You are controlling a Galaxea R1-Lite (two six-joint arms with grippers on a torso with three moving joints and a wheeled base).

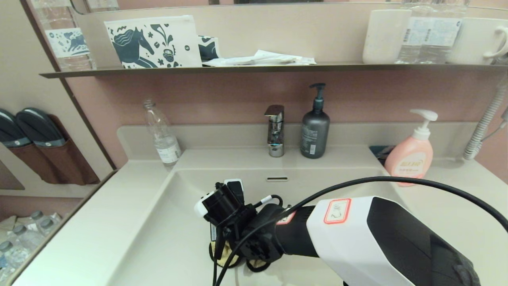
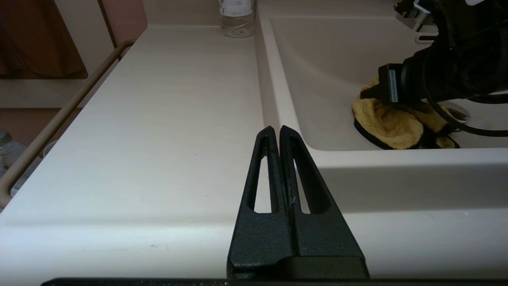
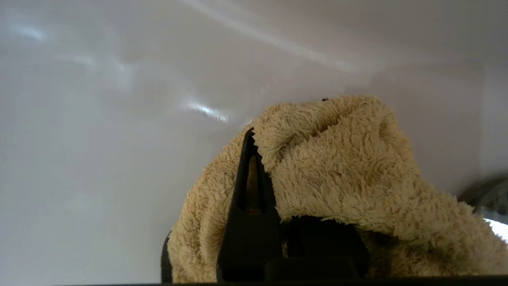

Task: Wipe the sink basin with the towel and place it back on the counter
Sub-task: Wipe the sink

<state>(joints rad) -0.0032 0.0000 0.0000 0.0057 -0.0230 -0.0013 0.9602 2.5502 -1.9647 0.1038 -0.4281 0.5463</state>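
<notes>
The mustard-yellow towel (image 1: 224, 254) lies bunched on the floor of the cream sink basin (image 1: 186, 206), near its front wall. My right gripper (image 3: 265, 145) reaches down into the basin and is shut on the towel (image 3: 349, 167). One black finger (image 3: 248, 186) shows and the cloth folds over the other. In the left wrist view the towel (image 2: 391, 125) sits under the right wrist, beside the partly hidden drain (image 2: 458, 114). My left gripper (image 2: 276, 130) is shut on nothing and hovers over the counter (image 2: 166, 131) at the basin's front left corner.
A chrome faucet (image 1: 275, 131) and a dark pump bottle (image 1: 314, 127) stand behind the basin. The pink soap bottle (image 1: 410, 157) is on the right counter, a clear water bottle (image 1: 162, 137) at the back left. A dark shelf (image 1: 254, 68) runs above.
</notes>
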